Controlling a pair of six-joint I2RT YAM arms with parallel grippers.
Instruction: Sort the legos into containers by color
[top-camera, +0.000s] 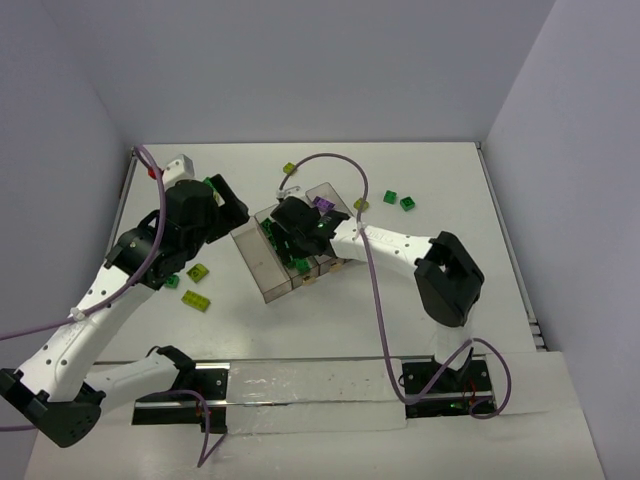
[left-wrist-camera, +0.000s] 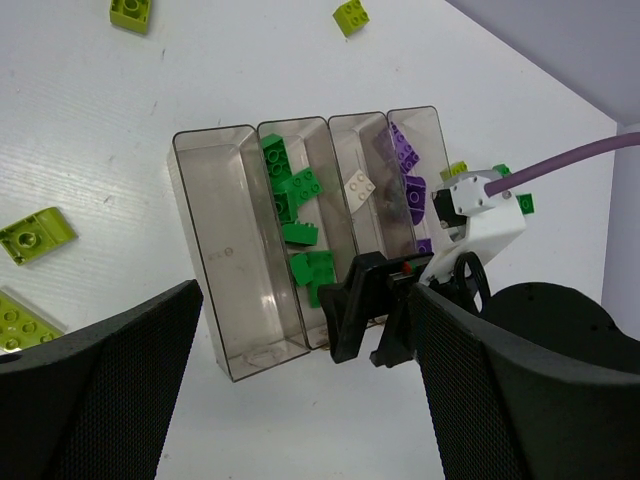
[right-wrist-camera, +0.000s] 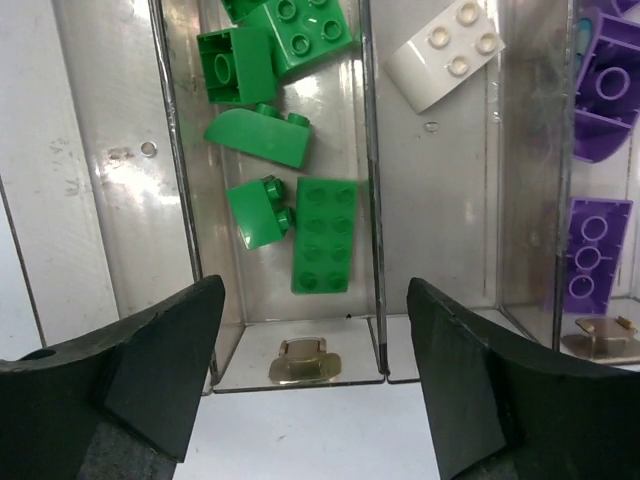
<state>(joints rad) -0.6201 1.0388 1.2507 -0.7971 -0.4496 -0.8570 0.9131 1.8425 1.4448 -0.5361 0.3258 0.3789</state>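
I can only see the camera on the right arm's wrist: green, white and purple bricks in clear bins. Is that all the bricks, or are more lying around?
Observer: More lie loose on the table. Several yellow-green bricks sit to the left of the tray.
Visitor: Are any green ones outside the bins too?
Observer: Yes, two dark green bricks lie side by side beyond the tray, towards the right.
Visitor: Is the other arm's claw carrying anything?
Observer: No. The left gripper hangs open and empty just left of the tray.
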